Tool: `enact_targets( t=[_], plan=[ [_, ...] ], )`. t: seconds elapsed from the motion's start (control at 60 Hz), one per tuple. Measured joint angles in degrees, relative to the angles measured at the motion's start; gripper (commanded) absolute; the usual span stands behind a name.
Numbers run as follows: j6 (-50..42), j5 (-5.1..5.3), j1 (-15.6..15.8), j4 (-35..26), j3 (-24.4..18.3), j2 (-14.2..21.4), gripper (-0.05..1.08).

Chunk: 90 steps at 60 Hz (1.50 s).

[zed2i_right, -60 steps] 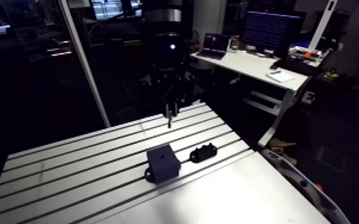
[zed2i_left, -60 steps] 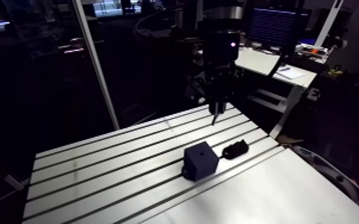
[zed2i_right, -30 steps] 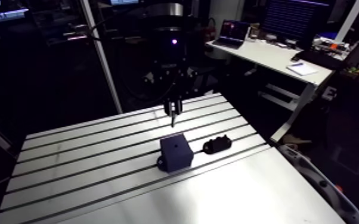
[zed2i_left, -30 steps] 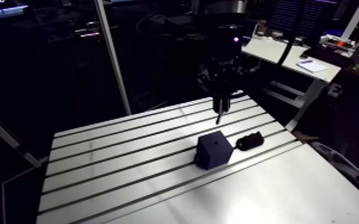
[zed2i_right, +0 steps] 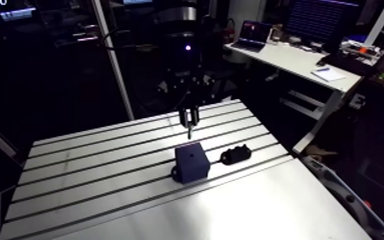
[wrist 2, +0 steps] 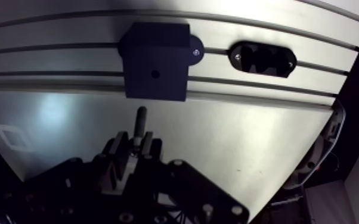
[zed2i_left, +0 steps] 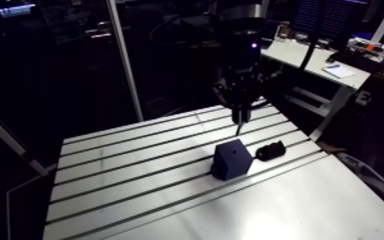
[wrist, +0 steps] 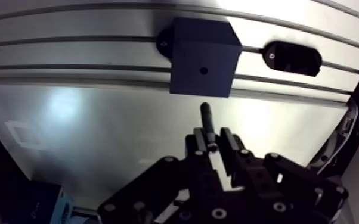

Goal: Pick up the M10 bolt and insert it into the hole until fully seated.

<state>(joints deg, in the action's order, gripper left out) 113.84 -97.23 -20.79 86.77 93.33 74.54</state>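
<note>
Pale slotted aluminium table (zed2i_left: pixel 137 185), dark grooves running its length, a smooth bare sheet along the near side, broad glare across the metal. On the grooved part, a dark cube-shaped block (zed2i_left: pixel 232 159) sitting across the grooves, with a small round hole (wrist: pixel 203 70) in the middle of its upper face and a small tab with a screw at one lower edge. Just beside the block but apart from it, a low black holder (wrist: pixel 291 58) lying along a groove, off to the side of the line from bolt to hole. Above the table, gripper (wrist: pixel 214 142) pointing down, fingers drawn in to a narrow gap and clamped on the upper end of a dark bolt (wrist: pixel 206 119). Shank sticking out past the fingertips, tip downward. In the wrist view, bolt tip short of the block's edge, not over the hole. In the arm view, tip hanging in the air above the table, close to the block's far side, touching neither.
</note>
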Motion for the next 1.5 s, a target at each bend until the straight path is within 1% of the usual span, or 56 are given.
enact_targets(
  t=[0.483, 0.883, 1.5],
  plan=[
    [-1.57, -0.43, 0.55, 2.03, 1.33, -0.29, 1.08],
    [-1.64, -0.46, 0.56, 3.89, 1.92, -1.16, 1.08],
    [-1.64, -0.46, 0.48, 4.33, 2.12, -2.51, 1.08]
  ],
)
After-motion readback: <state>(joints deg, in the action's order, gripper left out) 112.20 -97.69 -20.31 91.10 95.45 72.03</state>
